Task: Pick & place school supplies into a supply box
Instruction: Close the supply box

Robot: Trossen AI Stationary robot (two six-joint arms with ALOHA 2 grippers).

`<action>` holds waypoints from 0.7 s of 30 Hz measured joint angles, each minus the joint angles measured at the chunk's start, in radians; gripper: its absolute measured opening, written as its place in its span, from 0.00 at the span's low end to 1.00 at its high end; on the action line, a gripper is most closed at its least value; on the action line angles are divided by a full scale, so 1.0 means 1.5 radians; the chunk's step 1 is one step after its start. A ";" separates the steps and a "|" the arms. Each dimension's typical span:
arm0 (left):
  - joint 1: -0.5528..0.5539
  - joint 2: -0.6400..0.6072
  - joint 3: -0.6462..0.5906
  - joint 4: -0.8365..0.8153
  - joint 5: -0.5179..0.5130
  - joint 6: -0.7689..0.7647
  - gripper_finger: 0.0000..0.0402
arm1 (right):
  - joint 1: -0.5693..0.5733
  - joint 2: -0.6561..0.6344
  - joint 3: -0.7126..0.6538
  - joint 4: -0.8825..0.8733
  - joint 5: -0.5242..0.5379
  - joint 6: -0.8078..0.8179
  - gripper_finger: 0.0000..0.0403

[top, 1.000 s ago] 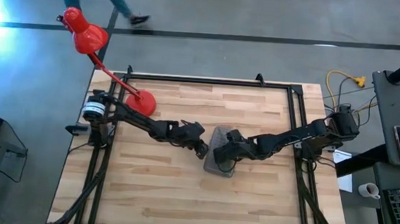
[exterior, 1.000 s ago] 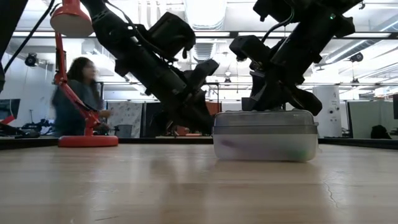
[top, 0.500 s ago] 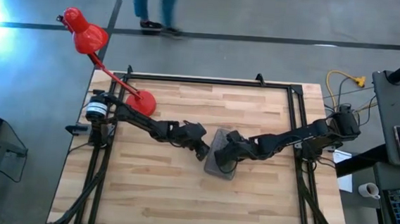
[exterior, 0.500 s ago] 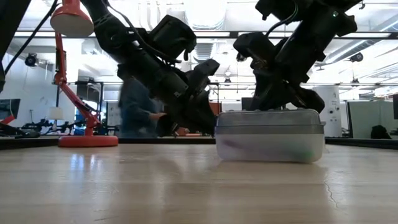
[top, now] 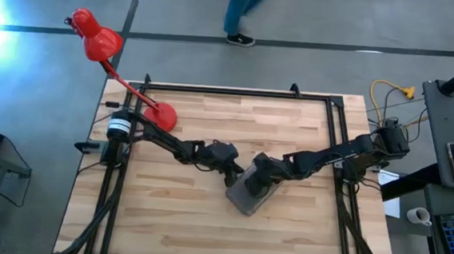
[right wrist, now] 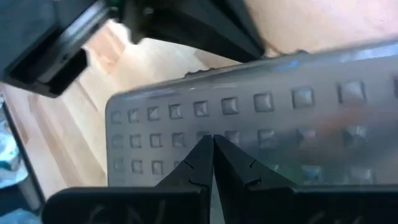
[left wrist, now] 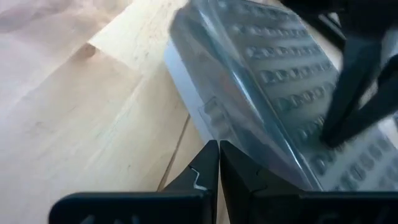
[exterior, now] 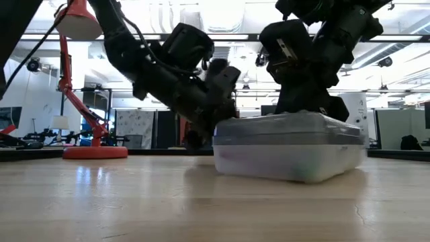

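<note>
Two closed hands, left (top: 234, 172) and right (top: 258, 176), are pressed against the lidded translucent plastic supply box (top: 248, 194); packing appears finished, supplies dimly visible inside.

The worktop (top: 204, 229) is a pale wooden butcher-block slab set in a dark metal frame. A red desk lamp (top: 160, 117) stands with its round base near the far left corner, its head leaning out past that corner. Around the middle of the worktop lies the supply box (top: 248, 194), lid on, skewed to the edges.
</note>
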 joint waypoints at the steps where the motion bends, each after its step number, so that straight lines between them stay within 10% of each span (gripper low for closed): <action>1: -0.001 0.009 0.001 0.015 0.001 -0.010 0.00 | -0.001 0.000 0.000 0.001 -0.003 -0.002 0.02; 21: -0.045 0.012 -0.037 -0.005 -0.041 -0.006 0.00 | -0.002 -0.054 -0.009 0.003 0.053 -0.077 0.02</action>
